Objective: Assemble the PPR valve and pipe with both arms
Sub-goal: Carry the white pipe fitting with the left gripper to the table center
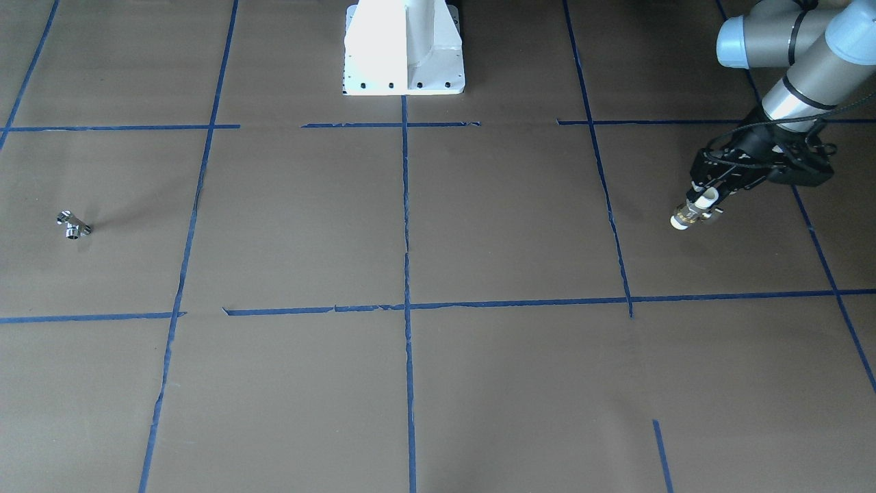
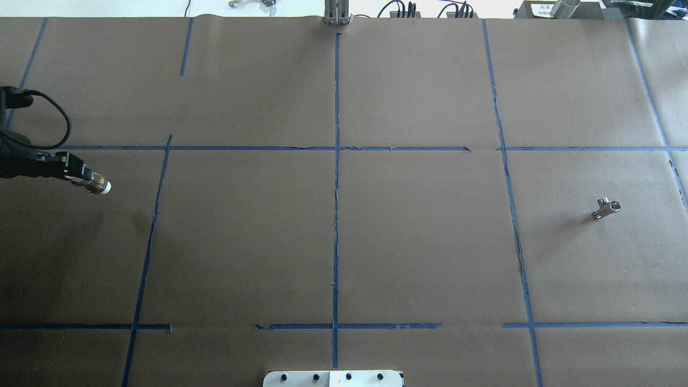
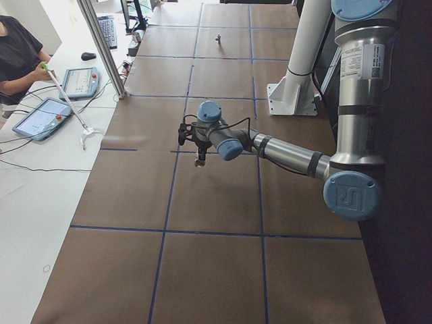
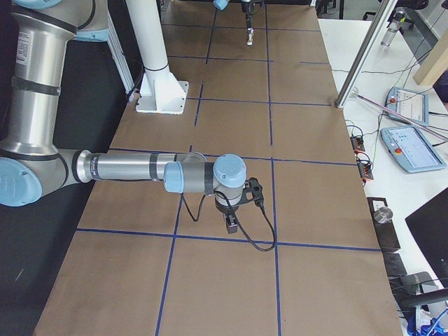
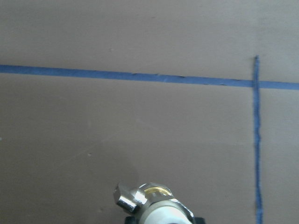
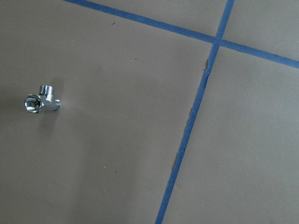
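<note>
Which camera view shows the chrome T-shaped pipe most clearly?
The right wrist-mounted view: the pipe is close there, with its open ends visible. The front-facing and overhead views show it whole but small; the exterior left view shows only a far speck.

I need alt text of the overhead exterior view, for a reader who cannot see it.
The left gripper, entering at the left edge, holds the PPR valve above the brown table marked with blue tape lines. The chrome pipe lies alone at the far right.

Valve [image 1: 692, 213] in left gripper [image 1: 707, 195], above table [image 1: 479, 239] at left end. Pipe [image 1: 73, 225] on table at right end, well apart.
</note>
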Controlling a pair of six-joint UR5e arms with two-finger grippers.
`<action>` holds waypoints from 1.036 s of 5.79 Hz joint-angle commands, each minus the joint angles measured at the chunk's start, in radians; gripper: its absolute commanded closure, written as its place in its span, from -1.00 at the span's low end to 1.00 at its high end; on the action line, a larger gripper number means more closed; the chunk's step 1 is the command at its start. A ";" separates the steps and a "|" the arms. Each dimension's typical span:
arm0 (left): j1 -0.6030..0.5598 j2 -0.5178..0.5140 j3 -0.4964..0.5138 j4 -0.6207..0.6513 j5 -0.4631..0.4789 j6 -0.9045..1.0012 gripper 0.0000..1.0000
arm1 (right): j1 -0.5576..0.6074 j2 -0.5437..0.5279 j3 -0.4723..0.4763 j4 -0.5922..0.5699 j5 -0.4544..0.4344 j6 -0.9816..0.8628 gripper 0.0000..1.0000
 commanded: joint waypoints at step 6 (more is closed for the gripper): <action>0.476 -0.741 0.216 0.457 0.267 -0.258 1.00 | -0.013 0.000 0.000 0.000 0.015 0.005 -1.00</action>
